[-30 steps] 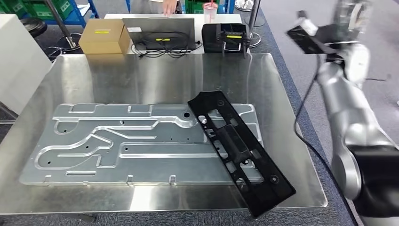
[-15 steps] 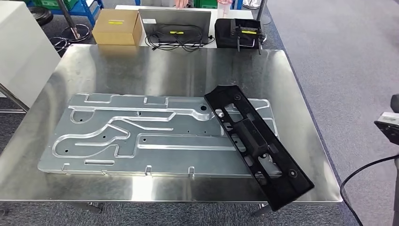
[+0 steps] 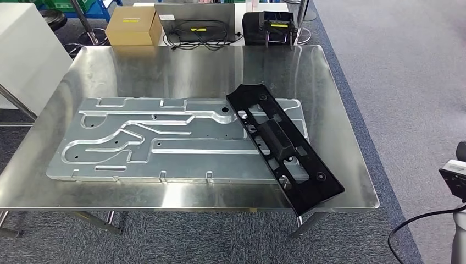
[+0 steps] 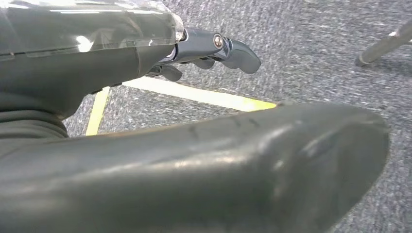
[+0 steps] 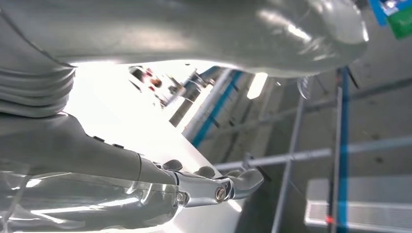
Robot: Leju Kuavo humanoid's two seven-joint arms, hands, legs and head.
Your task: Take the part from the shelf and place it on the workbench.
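Left hand [image 4: 204,51]: empty, with the dark fingers [image 4: 238,51] extended and the thick thumb [image 4: 194,165] reaching farther across the view alongside them. Right hand [image 5: 194,187]: empty, with the fingers [image 5: 243,180] extended and slightly curled at the tips, apart from the thumb [image 5: 194,29] opposite them.

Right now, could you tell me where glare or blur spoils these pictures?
Head view: sharp, soft reflections on the steel table. Right wrist view: blown-out white glare behind the right hand. Left wrist view: the left hand close and soft, carpet blurred.
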